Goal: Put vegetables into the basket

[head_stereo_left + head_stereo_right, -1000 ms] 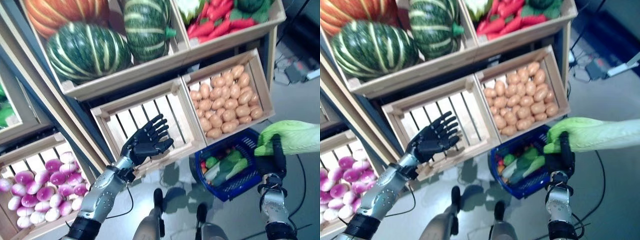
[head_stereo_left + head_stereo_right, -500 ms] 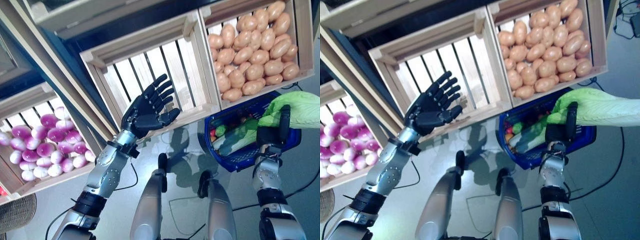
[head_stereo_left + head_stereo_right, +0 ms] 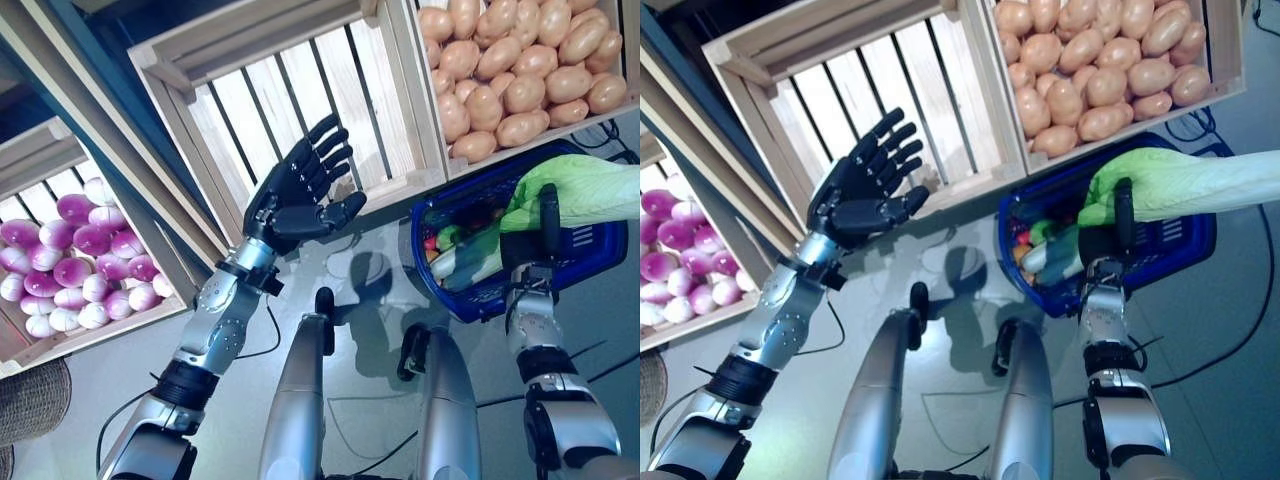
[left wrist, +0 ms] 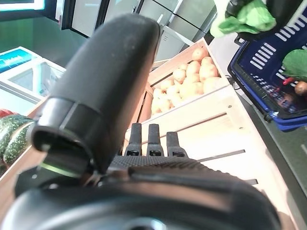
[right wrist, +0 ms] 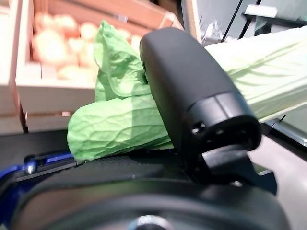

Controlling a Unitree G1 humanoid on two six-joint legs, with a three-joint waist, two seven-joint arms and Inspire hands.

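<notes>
On floor: blue basket point(image 3: 590, 262), mixed vegetables | crate point(image 3: 1230, 60): potatoes point(image 3: 1090, 75)

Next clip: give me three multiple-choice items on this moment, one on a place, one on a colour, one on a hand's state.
1. The basket stands:
A. on the floor below the potato crate
B. inside the empty crate
C. among the turnips

2. The basket is:
A. red
B. blue
C. white

3. The right hand is:
A. open, empty
B. shut on nothing
C. shut on the cabbage

Key: 1 A, the basket sits on the floor under the potato crate. 2 B, its rim is blue. 3 C, the right hand has its thumb round the cabbage.
</notes>
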